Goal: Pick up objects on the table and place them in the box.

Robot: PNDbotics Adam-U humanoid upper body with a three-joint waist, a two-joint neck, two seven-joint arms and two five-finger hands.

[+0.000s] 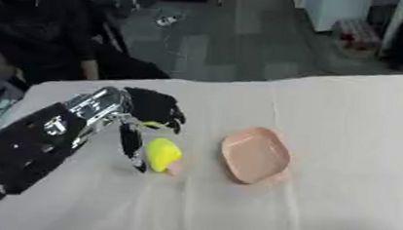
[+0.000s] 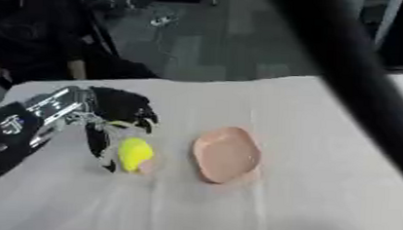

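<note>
A yellow object (image 1: pixel 162 154) with a small pink end (image 1: pixel 175 168) lies on the white tablecloth, left of centre. My left hand (image 1: pixel 154 110) comes in from the left and sits over its upper end. The fingers (image 1: pixel 172 118) curl down above it and the thumb (image 1: pixel 133 145) runs down its left side. A shallow pink box (image 1: pixel 254 155) with rounded corners stands just right of the yellow object, a short gap between them. My right hand shows in neither view.
The white-covered table (image 1: pixel 349 143) stretches to the right and front of the pink box. A blurred dark bar (image 2: pixel 352 70) crosses the right eye view from the top to the right edge. A person in dark clothes sits beyond the far left edge.
</note>
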